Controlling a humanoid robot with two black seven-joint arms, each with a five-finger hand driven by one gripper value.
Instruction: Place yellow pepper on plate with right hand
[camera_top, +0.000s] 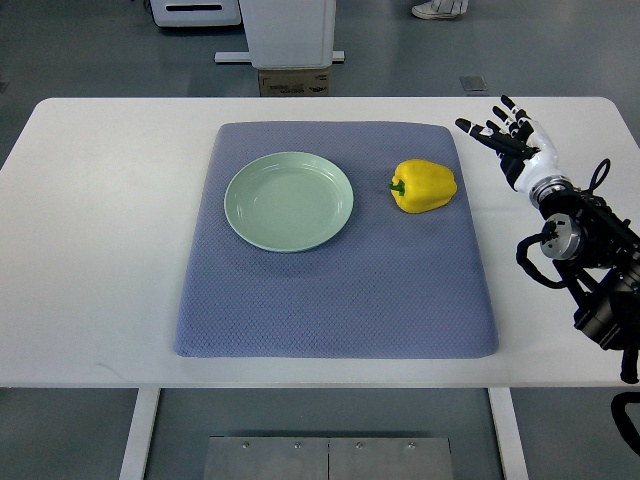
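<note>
A yellow pepper with a green stem lies on its side on the blue mat, right of centre. A pale green plate sits on the mat to the pepper's left, with nothing on it. My right hand hovers over the white table to the right of the mat, a short way right of and beyond the pepper, not touching it. Its fingers are spread and hold nothing. The right arm comes in from the right edge. The left arm does not show.
The white table carries the mat in its middle. Beyond the far edge stand a white pedestal base and a small cardboard box on the floor. A person's shoe shows at the top.
</note>
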